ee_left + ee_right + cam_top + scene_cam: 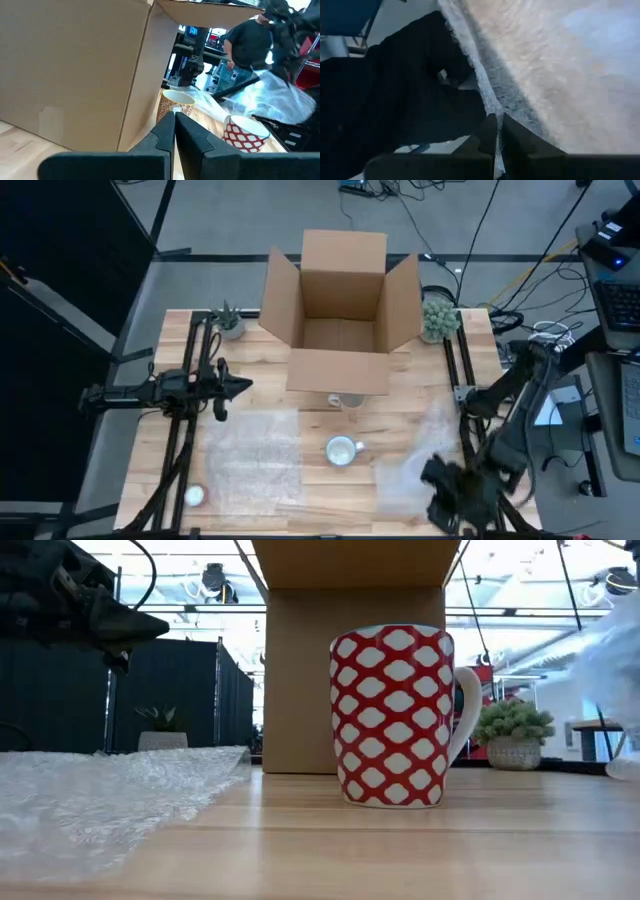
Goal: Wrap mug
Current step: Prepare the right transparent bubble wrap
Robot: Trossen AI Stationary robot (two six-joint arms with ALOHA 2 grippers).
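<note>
A red mug with a white pattern [342,450] [395,715] stands upright on the table's near middle. My right gripper [440,480] [497,125] is to its right, near the front edge, shut on a clear bubble wrap sheet [415,455] [270,97]. A second bubble wrap sheet [255,455] lies flat to the mug's left. My left gripper [240,387] [175,122] hovers shut at the table's left, touching nothing. It points toward the cardboard box [340,310]. My right gripper pinches the bubble wrap sheet at its edge [489,107] between its two fingers. The sheet is raised off the table at that edge and spreads away from the fingers, slack. One layer or several, I cannot tell.
An open cardboard box stands at the far middle, with a brown patterned mug [345,400] [175,102] in front of it. Small potted plants [228,320] [438,318] flank the box. A tape roll [193,496] lies at the near left. A person [247,45] stands beyond the table.
</note>
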